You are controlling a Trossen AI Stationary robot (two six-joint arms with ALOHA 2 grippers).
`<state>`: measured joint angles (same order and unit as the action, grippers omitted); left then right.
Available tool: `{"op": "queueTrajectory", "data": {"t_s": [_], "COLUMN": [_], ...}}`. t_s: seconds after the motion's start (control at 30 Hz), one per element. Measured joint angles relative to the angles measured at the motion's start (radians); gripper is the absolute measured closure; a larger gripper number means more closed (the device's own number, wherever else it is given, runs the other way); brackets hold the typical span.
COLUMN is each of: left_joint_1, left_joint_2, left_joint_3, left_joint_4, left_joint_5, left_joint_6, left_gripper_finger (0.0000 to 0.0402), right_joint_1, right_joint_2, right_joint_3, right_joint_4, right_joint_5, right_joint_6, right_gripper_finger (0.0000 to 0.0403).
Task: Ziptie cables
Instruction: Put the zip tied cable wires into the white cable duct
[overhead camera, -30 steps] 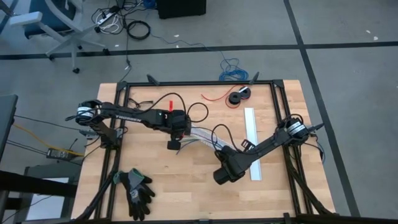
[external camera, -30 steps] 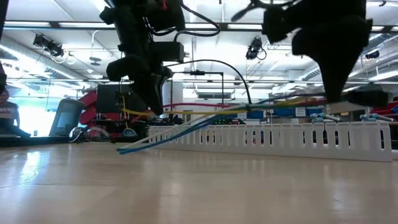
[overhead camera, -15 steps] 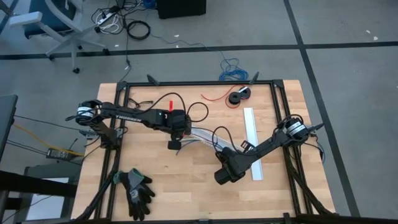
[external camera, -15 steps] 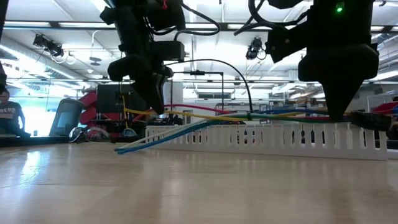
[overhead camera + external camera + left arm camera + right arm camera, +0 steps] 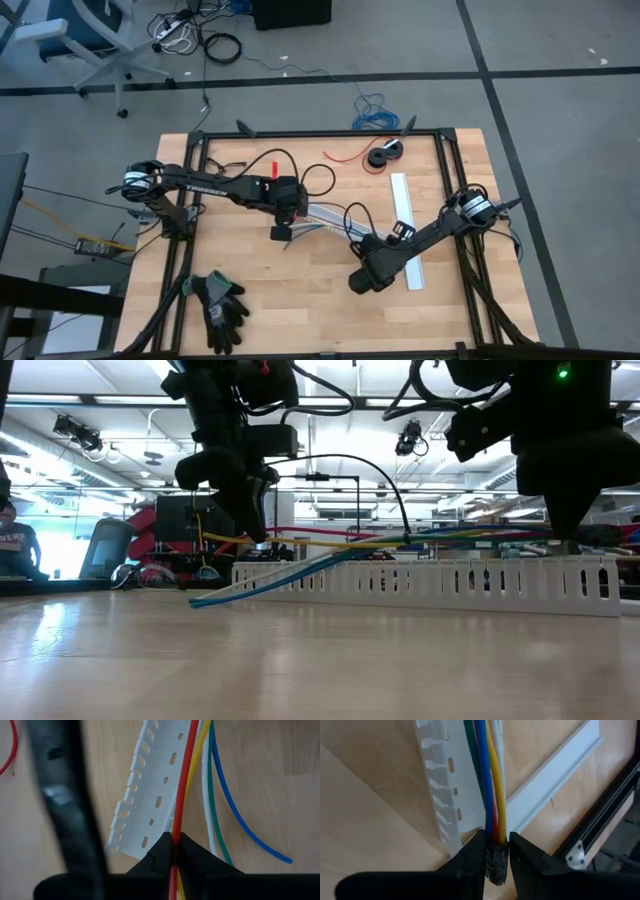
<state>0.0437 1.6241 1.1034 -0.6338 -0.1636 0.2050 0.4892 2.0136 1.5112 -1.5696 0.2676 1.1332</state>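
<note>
A: Where are the cables [image 5: 400,543] now?

B: In the middle of the frame, stretched above the desk [image 5: 300,300] between both claws. The right claw [image 5: 497,851] grasps their dark taped end; the left claw [image 5: 173,842] is clenched on the red and yellow wires.

A: How will they handle?

B: Light and limp, I think, so they sag and spread. Better to hold near the taped end.

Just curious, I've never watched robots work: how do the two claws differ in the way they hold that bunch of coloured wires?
The left claw pinches only the red and yellow strands of the cables; the right claw sits around the bundle's dark joined end. The left claw grips near the loose tips, the right claw at the opposite end. Both hold the wires above the slotted white duct.
</note>
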Motion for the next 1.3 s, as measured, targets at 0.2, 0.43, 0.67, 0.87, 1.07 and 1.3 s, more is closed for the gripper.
{"op": "queueTrajectory", "data": {"t_s": [0.2,0.43,0.67,0.87,1.07,1.3], "left_joint_1": [0.001,0.001,0.001,0.001,0.0,0.0], "left_joint_2": [0.0,0.0,-0.001,-0.001,-0.001,-0.001], "left_joint_3": [0.0,0.0,0.0,0.0,0.0,0.0], "left_joint_4": [0.008,0.011,0.012,0.011,0.005,0.008], "left_joint_5": [-0.004,-0.004,-0.003,-0.002,0.04,0.107], "left_joint_6": [0.0,0.0,-0.001,-0.001,0.001,0.002], "left_gripper_finger": [0.0369,0.0369,0.0369,0.0369,0.0364,0.0299], "right_joint_1": [0.001,0.0,0.0,0.025,0.068,0.121], "right_joint_2": [0.0,0.0,0.0,-0.036,-0.12,-0.146], "right_joint_3": [0.0,0.0,0.013,0.065,0.076,0.076], "right_joint_4": [0.017,0.02,-0.005,-0.001,-0.002,-0.002], "right_joint_5": [0.015,0.025,0.025,0.107,0.161,0.163], "right_joint_6": [-0.014,-0.013,-0.009,0.047,0.185,0.271], "right_gripper_finger": [0.0327,0.0283,0.0239,0.0242,0.0256,0.0267]}}
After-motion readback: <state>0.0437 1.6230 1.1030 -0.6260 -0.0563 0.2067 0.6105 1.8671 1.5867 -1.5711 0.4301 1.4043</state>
